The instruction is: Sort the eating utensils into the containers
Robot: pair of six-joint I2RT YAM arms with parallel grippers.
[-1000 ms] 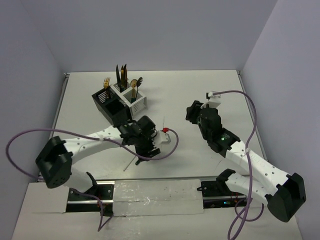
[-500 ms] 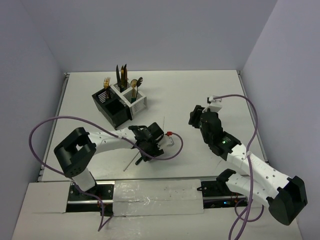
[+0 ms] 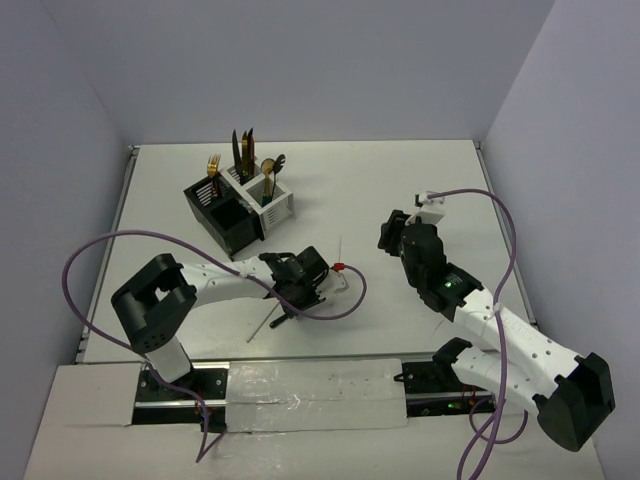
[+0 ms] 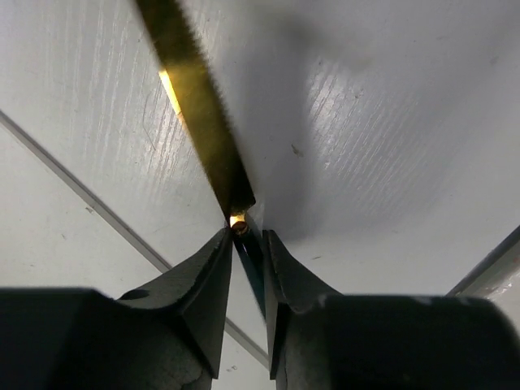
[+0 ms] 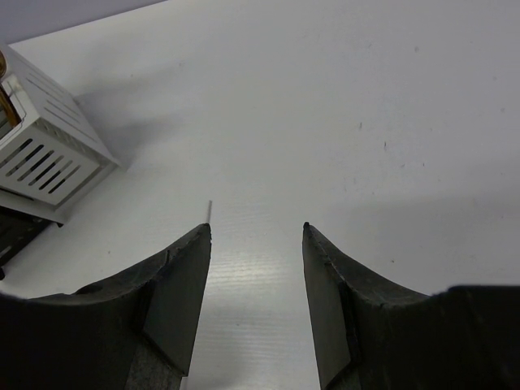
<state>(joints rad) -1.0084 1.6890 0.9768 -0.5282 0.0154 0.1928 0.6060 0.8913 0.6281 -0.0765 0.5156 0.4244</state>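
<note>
Left wrist: left gripper [image 4: 248, 233] jaws nearly together astride handle of gold-bladed knife [image 4: 199, 114], flat on table [image 4: 390, 122] near-centre, for pickup I judge; can't confirm clamp. Right gripper [image 5: 257, 227] wide, empty, parked right; caddies [image 3: 278, 208] far-left.

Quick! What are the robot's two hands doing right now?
Left gripper: closed on the gold knife.
Right gripper: open, holding nothing.

What we cannot fully see

In the left wrist view the gold utensil [image 4: 199, 122] runs off the top edge, and its lower end is lost between the fingers of the left hand [image 4: 246, 236]; we cannot tell whether they grip it. The white caddy [image 5: 45, 154] is cut off by the right wrist view's left edge.
</note>
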